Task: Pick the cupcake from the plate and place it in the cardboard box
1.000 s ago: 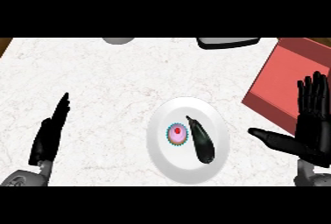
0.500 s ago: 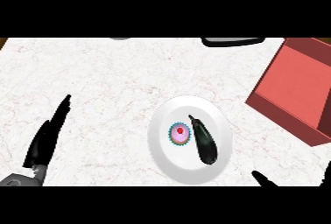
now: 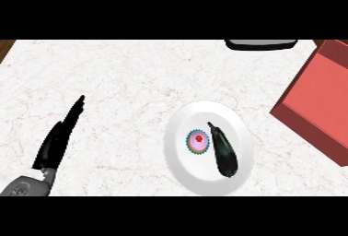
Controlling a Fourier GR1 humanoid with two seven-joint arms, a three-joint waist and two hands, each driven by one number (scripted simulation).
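Observation:
A small cupcake (image 3: pixel 198 141) with pink icing, a red centre and a teal wrapper sits on a white plate (image 3: pixel 191 173) on the marble counter. A dark eggplant (image 3: pixel 223 150) lies on the same plate, just right of the cupcake. The reddish cardboard box (image 3: pixel 321 101) stands at the right edge, partly cut off. My left hand (image 3: pixel 58 138) shows edge-on at the lower left, fingers straight and pointing up, well left of the plate and holding nothing. My right hand does not show.
A dark object with a grey top (image 3: pixel 261 44) sits at the counter's far edge, upper right. The counter's brown edge (image 3: pixel 5 46) shows at the top left. Bare marble (image 3: pixel 129 83) lies between the left hand and the plate.
The right hand, open at the right edge a second ago, has dropped out of view. The view has shifted, so the plate and box sit further right.

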